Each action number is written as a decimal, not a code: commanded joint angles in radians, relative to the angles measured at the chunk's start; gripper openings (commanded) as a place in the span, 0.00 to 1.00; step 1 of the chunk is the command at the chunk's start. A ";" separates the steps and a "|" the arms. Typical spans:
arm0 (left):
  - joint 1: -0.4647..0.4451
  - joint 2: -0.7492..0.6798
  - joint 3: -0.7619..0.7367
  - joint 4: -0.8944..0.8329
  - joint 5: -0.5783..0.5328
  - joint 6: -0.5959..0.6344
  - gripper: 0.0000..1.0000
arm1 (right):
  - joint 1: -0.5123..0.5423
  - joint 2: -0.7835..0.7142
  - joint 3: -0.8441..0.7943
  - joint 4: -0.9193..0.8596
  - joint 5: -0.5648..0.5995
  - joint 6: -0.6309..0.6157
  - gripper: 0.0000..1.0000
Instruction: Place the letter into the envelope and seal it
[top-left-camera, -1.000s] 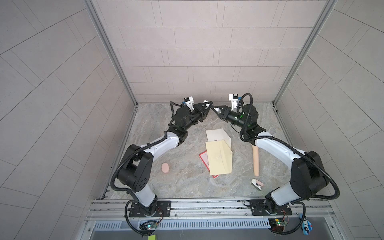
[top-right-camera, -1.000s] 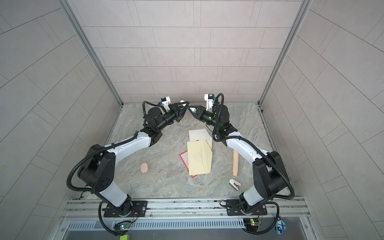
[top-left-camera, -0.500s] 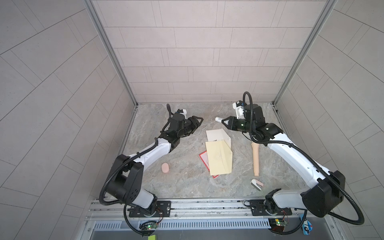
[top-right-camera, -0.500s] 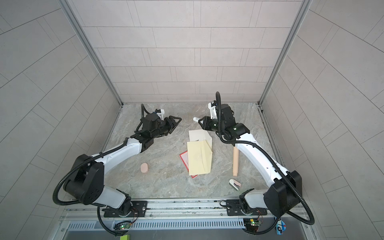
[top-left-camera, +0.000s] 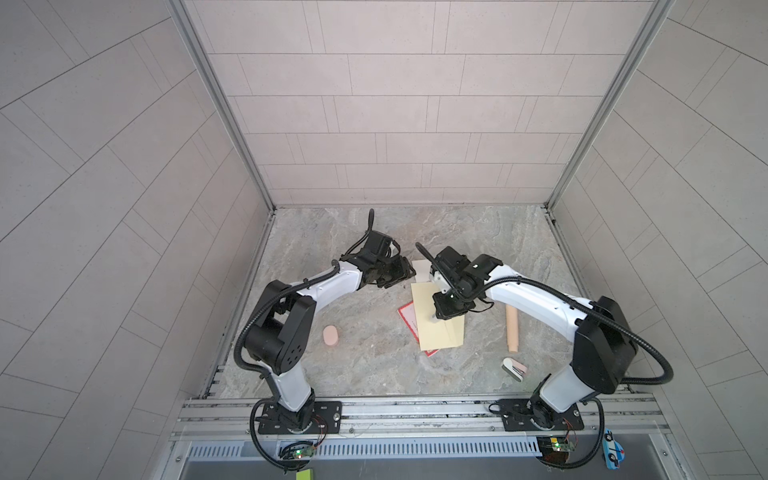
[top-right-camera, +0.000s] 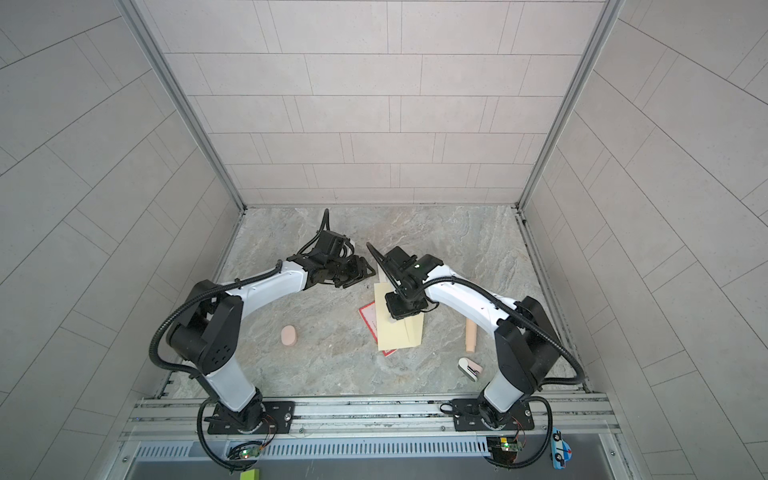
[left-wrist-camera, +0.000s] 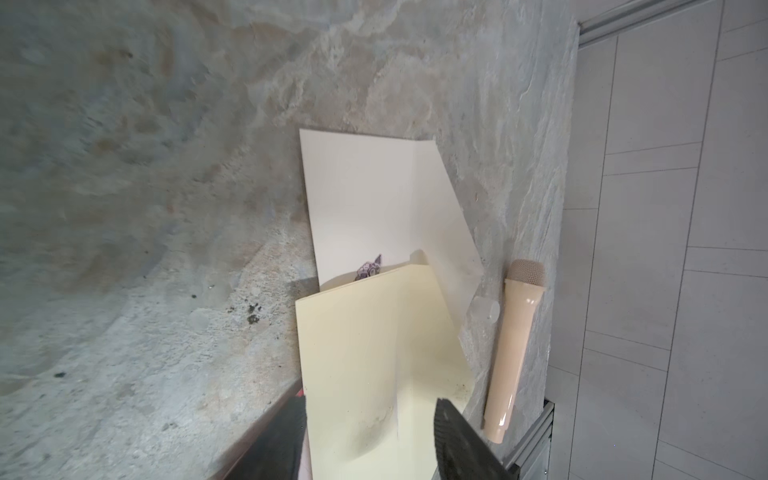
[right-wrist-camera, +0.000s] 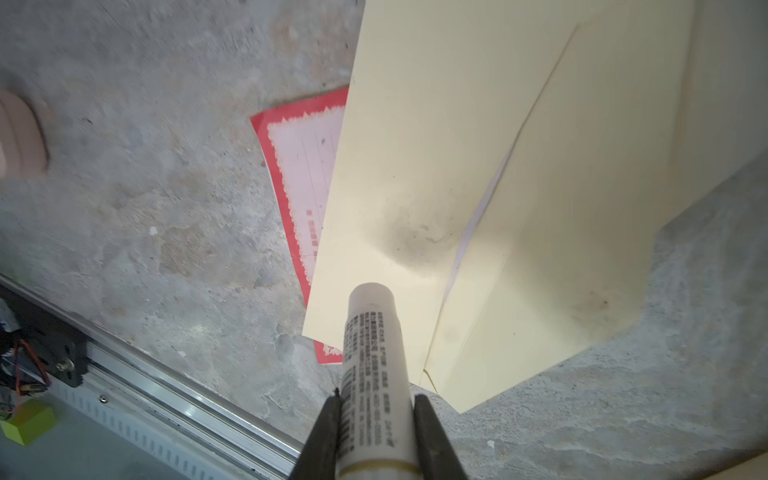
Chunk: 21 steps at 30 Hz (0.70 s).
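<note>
Right gripper (right-wrist-camera: 376, 399) has dropped, clenching a white glue-stick tube (right-wrist-camera: 371, 332); left gripper (left-wrist-camera: 372, 401) gapes empty — flimsy off-white paper envelope (left-wrist-camera: 361, 195): pinch an edge.

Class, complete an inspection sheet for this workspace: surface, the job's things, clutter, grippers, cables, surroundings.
Surface: grey marbled tabletop, a few dark specks.
Job's things: off-white envelope, flap open, partly under a pale yellow envelope; letter not clearly seen.
Clutter: red-bordered card under the yellow envelope; pink oval; beige toy microphone; small white-and-pink item.
Grippers: left gripper open, empty; right gripper shut on a glue stick over the yellow envelope.
Cables: black conduits along both arms.
Surroundings: tiled walls; front rail; toy car.
</note>
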 joint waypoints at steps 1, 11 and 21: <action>-0.009 0.043 0.028 -0.041 0.028 0.032 0.56 | 0.004 0.024 0.060 -0.059 0.049 -0.024 0.00; -0.016 0.129 0.052 -0.019 0.058 0.037 0.54 | 0.002 0.160 0.174 -0.109 0.075 -0.070 0.00; -0.031 0.176 0.065 0.001 0.071 0.032 0.54 | 0.002 0.252 0.244 -0.152 0.170 -0.097 0.00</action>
